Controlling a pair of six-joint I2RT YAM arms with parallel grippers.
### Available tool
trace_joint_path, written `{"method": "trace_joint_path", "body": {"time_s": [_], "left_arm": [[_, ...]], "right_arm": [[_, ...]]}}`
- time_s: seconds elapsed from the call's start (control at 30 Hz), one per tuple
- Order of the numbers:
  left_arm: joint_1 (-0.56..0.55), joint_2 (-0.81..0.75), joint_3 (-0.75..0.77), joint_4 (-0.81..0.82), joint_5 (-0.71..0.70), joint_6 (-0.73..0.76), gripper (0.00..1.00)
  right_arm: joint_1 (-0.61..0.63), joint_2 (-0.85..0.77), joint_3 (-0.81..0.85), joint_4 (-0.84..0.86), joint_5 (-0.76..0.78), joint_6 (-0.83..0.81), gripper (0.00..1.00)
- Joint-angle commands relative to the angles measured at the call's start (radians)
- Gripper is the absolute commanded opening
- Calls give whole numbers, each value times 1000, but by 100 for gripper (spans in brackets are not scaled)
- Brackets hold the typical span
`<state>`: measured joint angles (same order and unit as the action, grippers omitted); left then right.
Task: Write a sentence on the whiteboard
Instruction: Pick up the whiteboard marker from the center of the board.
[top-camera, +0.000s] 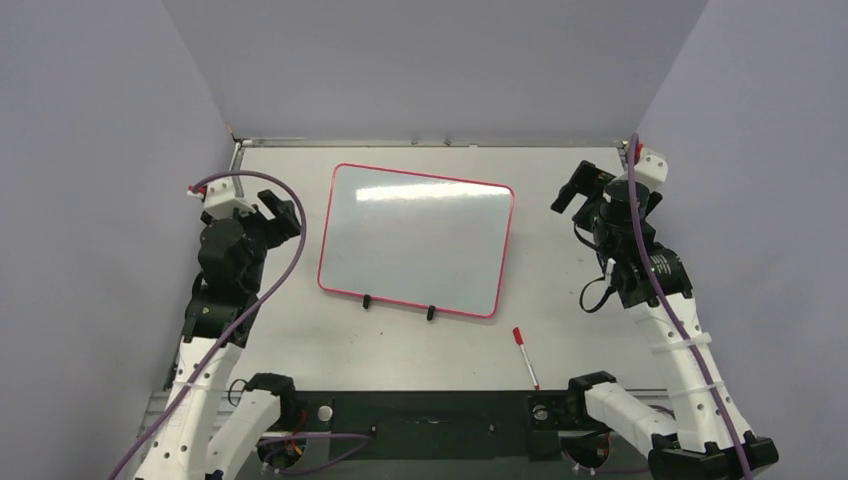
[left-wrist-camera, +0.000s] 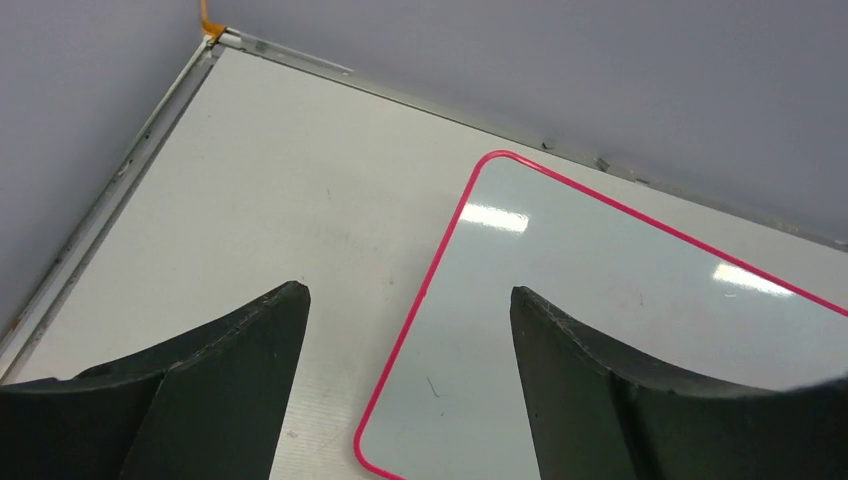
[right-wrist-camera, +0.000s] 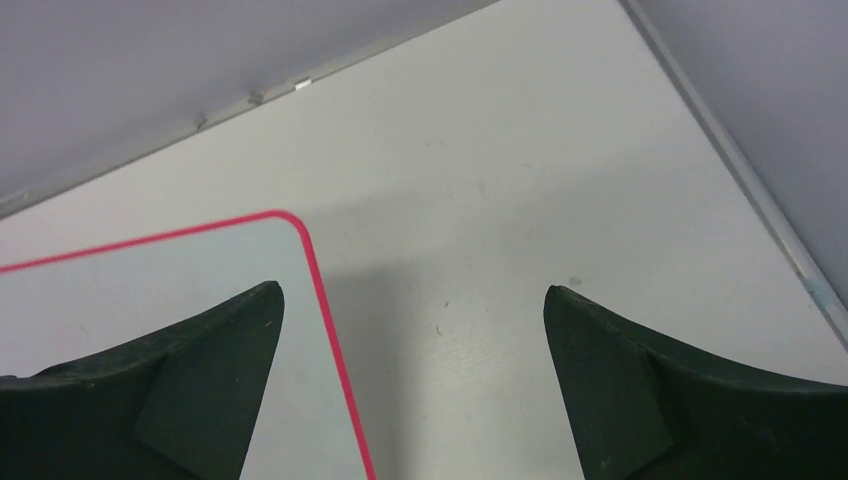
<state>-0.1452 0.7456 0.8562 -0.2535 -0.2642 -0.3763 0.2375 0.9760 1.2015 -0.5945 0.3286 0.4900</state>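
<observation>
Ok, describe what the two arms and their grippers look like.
Both the left arm and right arm have white lower links and black joint housings above. A purple cable runs along each. Each wrist carries a small white block. The left gripper and right gripper have matte black fingers curving to tapered tips.

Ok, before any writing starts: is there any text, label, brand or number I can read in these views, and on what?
No text can be read in any view.
Whiteboard: blank, only glare from the lights, no writing.
Red-capped marker: too small to make out any label.
Table: no print or sign shows.
</observation>
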Motion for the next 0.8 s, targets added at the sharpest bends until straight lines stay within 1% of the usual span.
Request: {"method": "trace_joint_path", "body": {"time_s": [0.0, 0.07, 0.13, 0.2, 0.27, 0.3, 0.37, 0.47, 0.53, 0.6, 0.67, 0.73, 0.77], "left_arm": [[-30, -4, 89, -86, 91, 96, 72], [-45, -5, 91, -107, 134, 122, 72], [-51, -7, 85, -123, 156, 134, 72], [-52, 0, 68, -125, 185, 144, 72], [-52, 16, 73, -124, 264, 170, 71], [-53, 24, 79, -122, 344, 192, 71], [-59, 78, 109, -131, 436, 213, 70], [-112, 128, 178, -163, 458, 235, 70], [-154, 146, 189, -162, 458, 255, 70], [-177, 148, 177, -148, 462, 262, 70], [-182, 140, 147, -126, 484, 256, 70], [-183, 129, 118, -102, 509, 248, 70], [-183, 125, 105, -94, 515, 247, 70]], "right_arm": [[10, -70, -85, -29, -210, -29, 100], [27, -100, -168, -33, -246, -10, 100], [57, -121, -222, -27, -246, 13, 100], [125, -135, -262, -19, -217, 27, 100], [181, -126, -278, -26, -171, 34, 100], [195, -122, -281, -31, -154, 37, 100], [234, -109, -275, -58, -118, 43, 100], [276, -96, -256, -157, -41, 64, 99], [295, -112, -277, -203, 4, 98, 95], [305, -125, -313, -239, 14, 132, 92], [317, -130, -358, -270, 18, 177, 91], [350, -134, -414, -275, 20, 259, 90], [389, -131, -446, -266, 25, 279, 90]]}}
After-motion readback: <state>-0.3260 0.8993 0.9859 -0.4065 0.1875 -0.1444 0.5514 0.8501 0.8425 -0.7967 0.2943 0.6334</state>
